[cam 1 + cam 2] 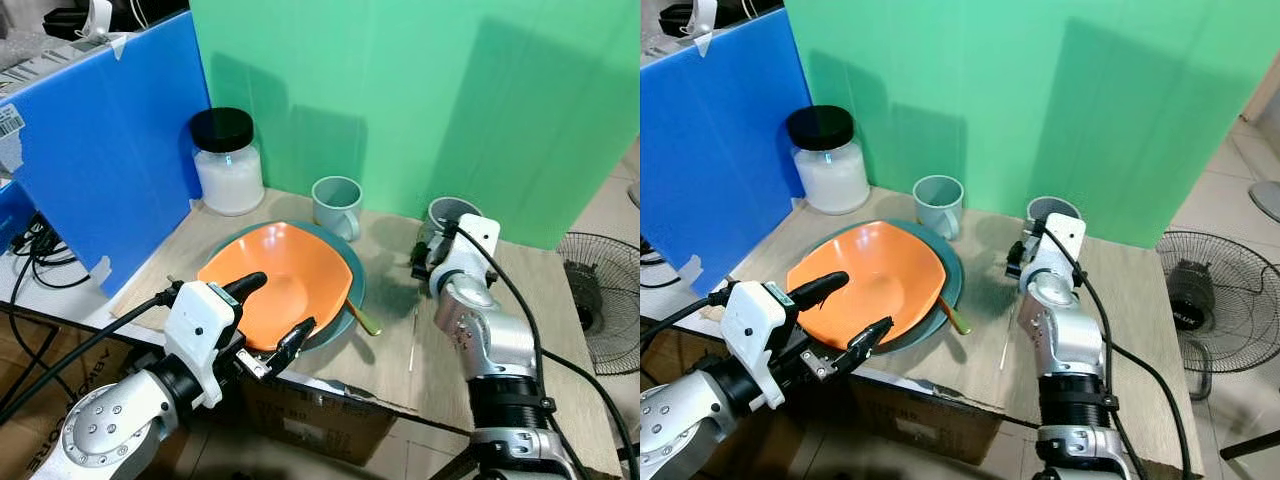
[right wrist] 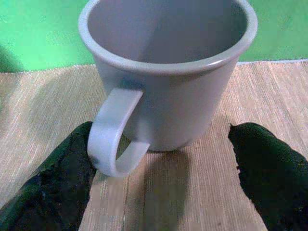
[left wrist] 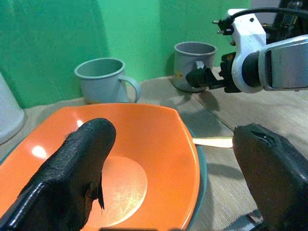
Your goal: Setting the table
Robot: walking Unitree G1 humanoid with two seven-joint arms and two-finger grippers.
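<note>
- Table [image 1: 520, 330]: burlap-covered, carrying all items; green backdrop behind.
- Orange plate [image 1: 285, 280]: resting on a teal plate [image 1: 352, 268], left of centre, directly ahead of the left end effector [image 1: 272, 315]; fingers spread wide, empty, straddling the near rim.
- Grey mug [image 2: 168, 72]: upright at the table's right rear, handle facing the right end effector [image 2: 163, 163]; fingers parted either side, not touching. Right arm clearly nearer.
- Second mug [image 1: 337, 205]: behind the plates, untouched.
- Gold utensil [image 1: 362, 318]: across the teal plate's rim.

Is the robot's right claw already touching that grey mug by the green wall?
Apart. In the right wrist view the right gripper stands open, bare mat showing between the right-hand black finger and the grey mug.
</note>
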